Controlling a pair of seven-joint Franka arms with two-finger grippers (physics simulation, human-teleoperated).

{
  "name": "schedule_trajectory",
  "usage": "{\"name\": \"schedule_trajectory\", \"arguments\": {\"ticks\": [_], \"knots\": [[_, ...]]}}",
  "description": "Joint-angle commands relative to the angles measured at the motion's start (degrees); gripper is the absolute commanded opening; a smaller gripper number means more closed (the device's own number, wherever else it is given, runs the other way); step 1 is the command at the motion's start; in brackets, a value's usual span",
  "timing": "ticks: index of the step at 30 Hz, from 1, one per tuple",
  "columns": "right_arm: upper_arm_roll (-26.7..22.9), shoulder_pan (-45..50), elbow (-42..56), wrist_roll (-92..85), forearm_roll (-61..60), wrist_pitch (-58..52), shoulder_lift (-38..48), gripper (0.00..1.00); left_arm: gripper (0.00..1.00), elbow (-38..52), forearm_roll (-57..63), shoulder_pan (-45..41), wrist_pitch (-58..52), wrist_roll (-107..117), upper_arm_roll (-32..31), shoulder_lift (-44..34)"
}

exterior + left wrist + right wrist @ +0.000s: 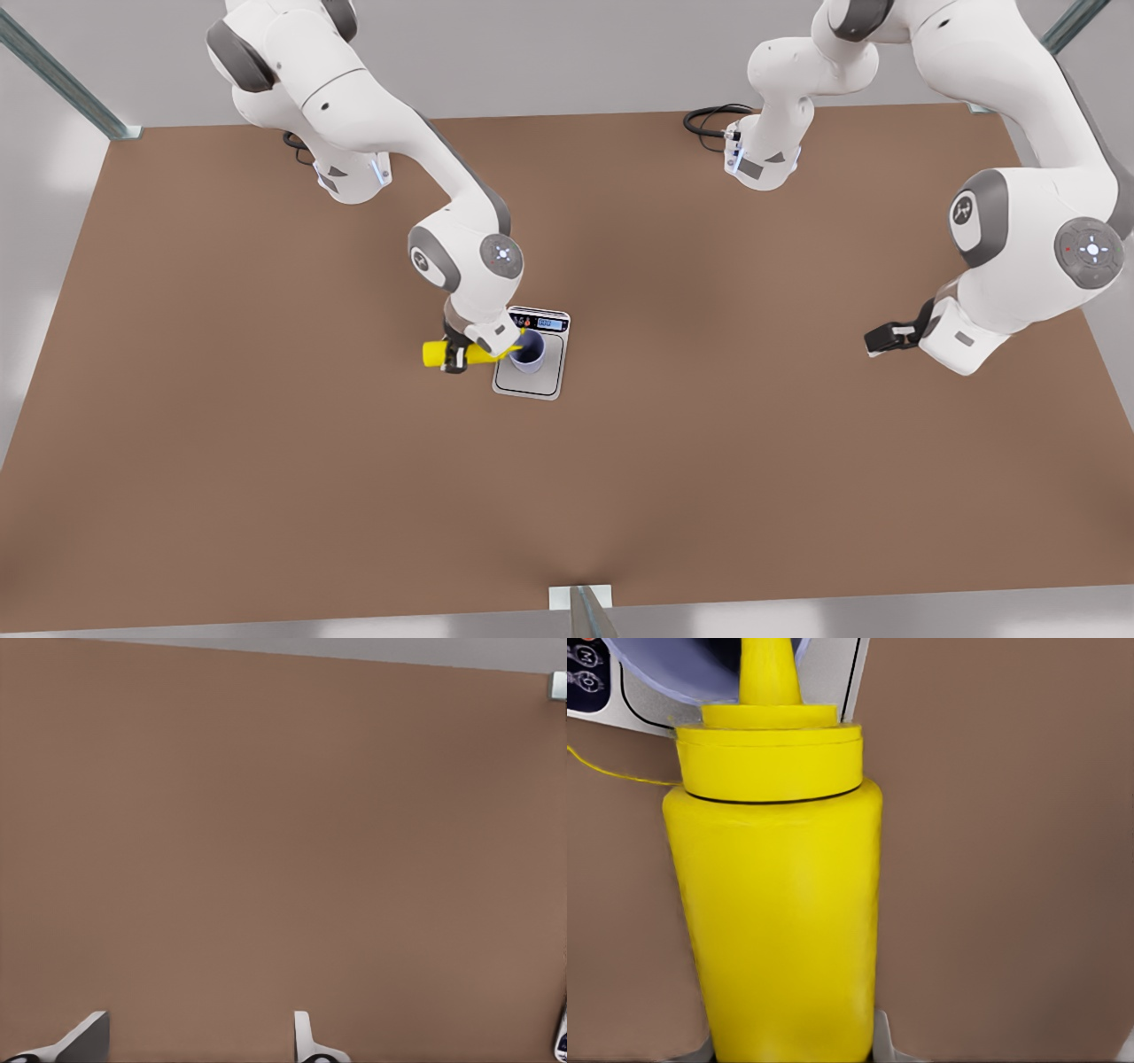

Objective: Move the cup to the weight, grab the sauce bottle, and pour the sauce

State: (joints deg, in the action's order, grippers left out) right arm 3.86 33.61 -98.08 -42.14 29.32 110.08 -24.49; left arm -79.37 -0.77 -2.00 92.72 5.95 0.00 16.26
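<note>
Sauce bottle (775, 904) pinched in my right pincer (457, 354), lying near-horizontal, nozzle over the cup (528, 352) on the weight (532, 377). Left pincer (884, 338) spread, waiting well apart over bare counter (266, 461).

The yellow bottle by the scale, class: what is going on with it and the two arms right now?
The right pincer holds the sauce bottle tipped on its side, nozzle reaching over the rim of the cup. The cup stands on the weight, so pouring is under way or about to begin; no sauce stream is visible. The left pincer waits open and empty above the bare table, off to the front view's right.
</note>
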Motion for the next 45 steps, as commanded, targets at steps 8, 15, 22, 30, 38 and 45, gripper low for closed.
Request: {"name": "schedule_trajectory", "arguments": {"ticks": [8, 15, 22, 30, 38, 45], "knots": [[-0.08, 3.13, 2.99, -0.93, 3.37, -4.7, -3.9, 0.6, 1.0, 0.09, 0.15, -0.64, -1.93, 1.43, 0.0, -0.09], [-0.08, 3.13, 2.9, -1.01, 4.34, -5.75, -4.34, 0.6, 1.0, 0.17, 0.06, -0.73, -1.84, 1.52, 0.0, 0.0], [0.01, 3.21, 2.99, -2.16, 5.48, -6.81, -4.34, 0.6, 1.0, 0.18, -0.02, -0.73, -1.84, 1.43, 0.0, 0.0], [-0.43, 2.25, 5.36, -1.8, 1.18, -6.72, -4.07, 0.6, 1.0, 0.35, -0.02, -0.73, -1.84, 2.04, 0.0, -0.09], [-0.08, -10.84, 5.8, -13.05, -16.22, -3.82, -1.88, 0.6, 1.0, 0.35, 0.06, -0.73, -1.75, 1.95, 0.0, 0.08], [-0.43, -23.76, 3.43, -39.5, -42.23, -0.22, -1.18, 0.6, 1.0, 0.35, 0.06, -0.73, -1.67, 1.96, 0.0, 0.43]]}}
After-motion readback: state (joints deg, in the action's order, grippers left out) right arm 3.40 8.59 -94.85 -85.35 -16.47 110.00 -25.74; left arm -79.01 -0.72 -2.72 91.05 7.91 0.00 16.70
